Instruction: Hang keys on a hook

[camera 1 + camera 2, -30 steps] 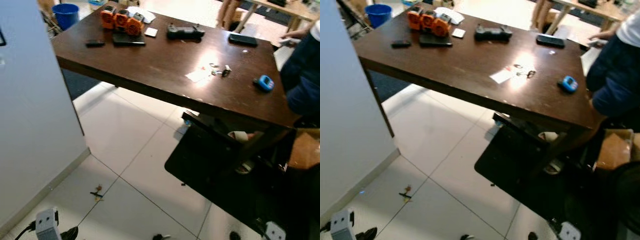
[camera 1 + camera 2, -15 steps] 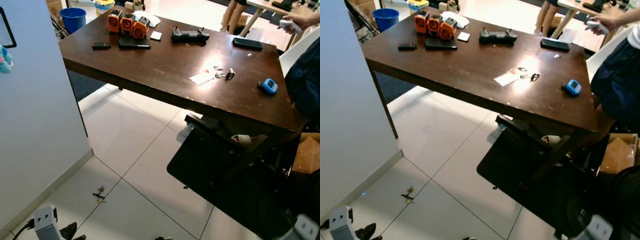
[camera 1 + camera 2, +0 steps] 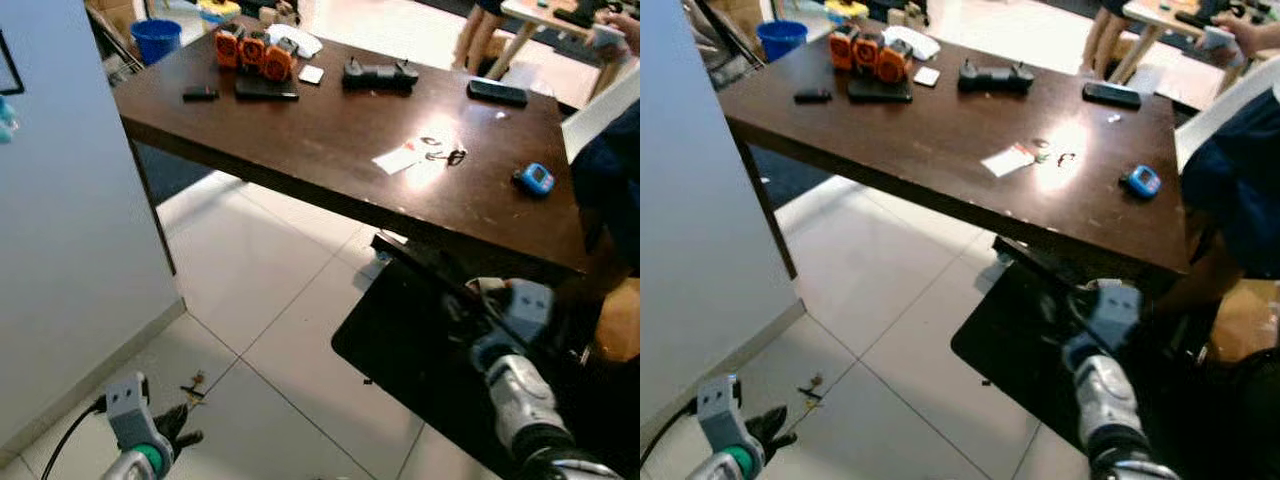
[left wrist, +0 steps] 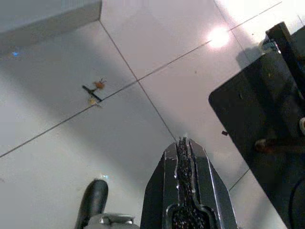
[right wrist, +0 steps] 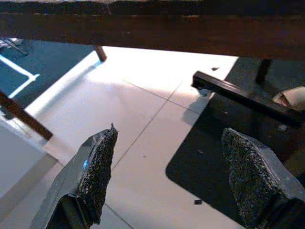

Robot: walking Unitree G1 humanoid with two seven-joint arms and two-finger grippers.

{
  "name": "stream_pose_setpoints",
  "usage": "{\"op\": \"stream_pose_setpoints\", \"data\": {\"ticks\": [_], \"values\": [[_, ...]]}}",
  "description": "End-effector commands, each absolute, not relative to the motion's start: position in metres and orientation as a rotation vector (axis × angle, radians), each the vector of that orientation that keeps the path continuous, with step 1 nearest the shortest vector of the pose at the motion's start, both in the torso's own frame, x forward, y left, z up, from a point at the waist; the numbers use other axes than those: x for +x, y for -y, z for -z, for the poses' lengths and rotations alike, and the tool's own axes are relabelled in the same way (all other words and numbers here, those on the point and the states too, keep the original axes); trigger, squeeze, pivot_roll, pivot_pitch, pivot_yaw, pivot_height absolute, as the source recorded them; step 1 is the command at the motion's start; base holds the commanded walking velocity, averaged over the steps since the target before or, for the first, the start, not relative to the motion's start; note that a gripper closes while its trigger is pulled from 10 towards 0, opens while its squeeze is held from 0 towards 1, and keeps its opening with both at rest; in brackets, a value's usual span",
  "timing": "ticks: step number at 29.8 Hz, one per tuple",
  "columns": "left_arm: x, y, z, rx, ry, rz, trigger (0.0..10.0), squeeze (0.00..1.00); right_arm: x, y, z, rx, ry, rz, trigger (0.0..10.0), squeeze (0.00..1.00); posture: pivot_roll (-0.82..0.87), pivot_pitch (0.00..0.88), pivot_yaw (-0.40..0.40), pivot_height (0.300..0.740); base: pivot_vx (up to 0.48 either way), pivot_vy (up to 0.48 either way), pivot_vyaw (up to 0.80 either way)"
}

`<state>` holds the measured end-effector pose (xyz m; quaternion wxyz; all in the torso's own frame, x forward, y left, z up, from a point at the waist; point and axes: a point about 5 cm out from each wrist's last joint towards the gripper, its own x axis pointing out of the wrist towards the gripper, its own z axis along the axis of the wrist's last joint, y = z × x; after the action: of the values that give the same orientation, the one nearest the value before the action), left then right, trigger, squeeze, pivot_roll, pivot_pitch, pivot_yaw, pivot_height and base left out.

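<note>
Right pincer (image 5: 171, 181): fingers (image 5: 97, 167) spread wide, nothing between them. Raised in front of the robot, below the tabletop's near edge, pointing under it. Ahead of it: white tiled floor (image 5: 143, 95), a black mat (image 5: 209, 162) and a dark crossbar (image 5: 243, 98) of the frame.

Left pincer (image 4: 183, 148): fingers pressed together, holding nothing. Low at the robot's left, aimed down at the floor. Ahead of it: tile seams, a small scrap of debris (image 4: 95, 90), and the mat's corner off to one side.

Tabletop (image 3: 330, 140): dark brown wood, above and beyond the right pincer.

Keys (image 3: 440, 152): lying on the tabletop in a patch of glare, well above and ahead of the right pincer, far from the left one. Just beside them, a white card (image 3: 398, 160).

Blue tape measure (image 3: 532, 178): on the tabletop, further right of the keys.

Far side of the tabletop, well beyond both pincers: black phone (image 3: 497, 92), black controller (image 3: 375, 73), three orange units (image 3: 252, 50) by a dark slab (image 3: 266, 88), small black item (image 3: 200, 94).

White wall (image 3: 60, 250): beyond the left pincer, on the left. Blue bucket (image 3: 158, 38) past the tabletop's far left corner.

Person in dark clothing (image 3: 610, 190): at the tabletop's right end, beside the right arm.
</note>
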<state>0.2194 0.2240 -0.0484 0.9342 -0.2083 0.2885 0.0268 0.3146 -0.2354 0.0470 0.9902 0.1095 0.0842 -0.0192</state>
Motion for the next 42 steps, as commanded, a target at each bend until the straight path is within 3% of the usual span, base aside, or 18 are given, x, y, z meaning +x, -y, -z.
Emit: {"op": "stream_pose_setpoints", "data": {"ticks": [1,6,7,12,15,19,31,42], "values": [[0.222,-0.221,0.047,-0.404,-0.588,-0.012,10.0,0.00,0.315,0.234,-0.049,0.211,-0.144,0.019,10.0,0.00,0.03,0.066,0.015,0.740,0.000,0.000,0.00],[0.235,-0.218,0.038,-0.365,-0.542,0.048,10.0,0.00,0.322,0.221,-0.057,0.216,-0.104,-0.036,10.0,0.00,0.04,0.079,0.024,0.740,0.000,0.000,0.00],[0.245,-0.217,0.029,-0.348,-0.488,0.082,10.0,0.00,0.329,0.205,-0.062,0.216,-0.079,-0.093,10.0,0.00,0.03,0.078,0.031,0.740,0.000,0.000,0.00],[0.250,-0.216,0.024,-0.341,-0.459,0.099,10.0,0.00,0.332,0.198,-0.066,0.223,-0.064,-0.116,10.0,0.00,0.02,0.083,0.032,0.740,0.000,0.000,0.00],[0.268,-0.204,0.009,-0.302,-0.380,0.161,10.0,0.00,0.336,0.178,-0.069,0.208,-0.052,-0.201,10.0,0.00,0.03,0.060,0.013,0.740,0.247,0.000,0.00],[0.279,-0.195,-0.001,-0.301,-0.330,0.194,10.0,0.00,0.336,0.174,-0.068,0.212,-0.063,-0.226,10.0,0.00,0.04,0.046,0.005,0.740,0.401,0.000,0.00],[0.304,-0.182,-0.036,-0.239,-0.133,0.322,10.0,0.00,0.354,0.184,-0.096,0.194,0.013,-0.209,10.0,0.00,0.05,0.042,-0.019,0.740,0.399,0.000,-0.53],[0.316,-0.176,-0.062,-0.217,0.004,0.382,10.0,0.00,0.360,0.195,-0.122,0.173,0.134,-0.196,10.0,0.00,0.04,0.061,-0.019,0.740,0.384,0.000,0.00]]}}
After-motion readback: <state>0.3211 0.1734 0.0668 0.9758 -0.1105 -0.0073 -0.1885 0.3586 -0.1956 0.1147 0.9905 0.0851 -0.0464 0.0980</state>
